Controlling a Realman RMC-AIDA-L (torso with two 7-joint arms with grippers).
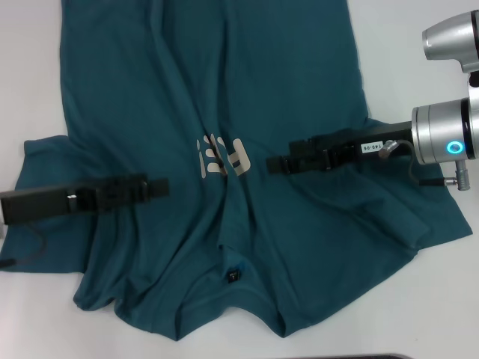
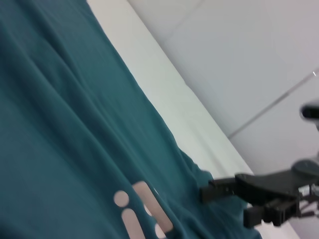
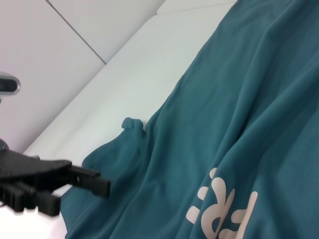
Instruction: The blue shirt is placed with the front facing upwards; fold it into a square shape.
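**Both grippers over the shirt's chest, one each side of the lettering**

Now the blue shirt (image 1: 224, 149) lies spread and rumpled on the white table (image 1: 30, 75), collar toward the robot, hem running out of the head view at the far edge. Its small black tag (image 1: 235, 275) shows inside the collar, and the pale lettering (image 1: 222, 157) sits mid-chest, partly creased by a fold of cloth.

The left gripper (image 1: 161, 187) reaches in from the robot's left, over the left sleeve area, its tip pointing at the lettering and stopping a little short of it. The right gripper (image 1: 273, 164) comes in from the right, over the right sleeve, its tip just beside the lettering on the other side. The two tips face each other with the lettering between them.

Whether either gripper is parted or pinched together cannot be told, nor whether either touches the cloth.

Each wrist view looks across the teal fabric and shows the opposite gripper at the shirt's far side: the right one (image 2: 207, 191), the left one (image 3: 102, 185).
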